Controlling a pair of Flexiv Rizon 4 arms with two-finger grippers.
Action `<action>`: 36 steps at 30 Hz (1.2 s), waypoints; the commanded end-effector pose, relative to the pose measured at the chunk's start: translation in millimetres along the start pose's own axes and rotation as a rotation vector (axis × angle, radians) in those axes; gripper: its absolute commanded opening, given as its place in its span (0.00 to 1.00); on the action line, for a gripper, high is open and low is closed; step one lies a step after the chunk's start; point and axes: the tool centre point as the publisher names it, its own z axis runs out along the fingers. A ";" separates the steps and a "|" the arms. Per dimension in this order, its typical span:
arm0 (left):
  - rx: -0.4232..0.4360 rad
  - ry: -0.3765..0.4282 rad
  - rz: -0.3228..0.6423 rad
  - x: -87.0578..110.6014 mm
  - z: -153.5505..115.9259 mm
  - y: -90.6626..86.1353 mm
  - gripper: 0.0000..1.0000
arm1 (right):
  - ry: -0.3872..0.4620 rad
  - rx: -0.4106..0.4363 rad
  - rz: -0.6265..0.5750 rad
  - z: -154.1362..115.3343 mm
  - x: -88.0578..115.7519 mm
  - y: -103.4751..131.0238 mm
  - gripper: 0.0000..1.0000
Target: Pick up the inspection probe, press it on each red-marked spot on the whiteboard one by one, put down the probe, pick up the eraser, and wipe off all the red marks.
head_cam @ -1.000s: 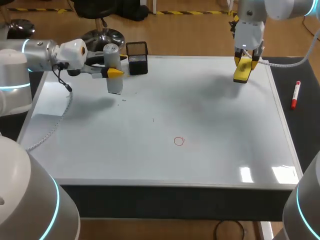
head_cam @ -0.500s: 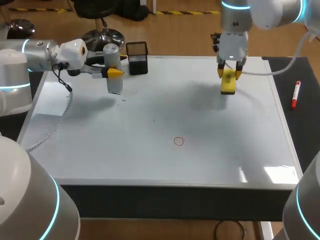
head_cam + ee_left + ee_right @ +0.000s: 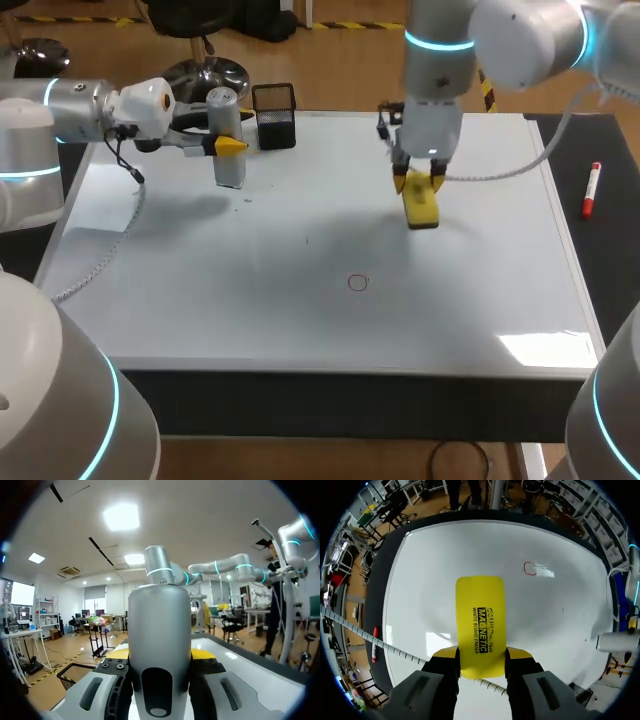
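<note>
One red circle (image 3: pixel 358 283) on the whiteboard (image 3: pixel 300 320) lies apart from the yellow eraser (image 3: pixel 421 207) pinched in the right end effector (image 3: pixel 420 190); left end effector (image 3: pixel 228 142) clamps the inspection probe (image 3: pixel 230 172); landing tilted may miss it.

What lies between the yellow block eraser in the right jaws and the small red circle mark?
Nothing: only bare white whiteboard separates the yellow block eraser from the small red circle mark, as the head view shows.

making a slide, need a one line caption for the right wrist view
Right end effector holds the yellow eraser over the whiteboard, one red mark ahead.
</note>
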 end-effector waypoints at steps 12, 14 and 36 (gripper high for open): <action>0.001 0.000 0.002 -0.3 0.3 -0.4 0.00 | -0.055 0.012 -0.131 27.7 -66.2 84.0 0.00; 0.001 0.000 0.002 -0.3 0.3 -0.4 0.00 | -0.051 0.019 -0.146 22.1 -68.1 84.5 0.00; 0.001 0.000 0.002 -0.3 0.3 -0.4 0.00 | -0.031 0.065 -0.134 8.3 -62.5 74.4 0.00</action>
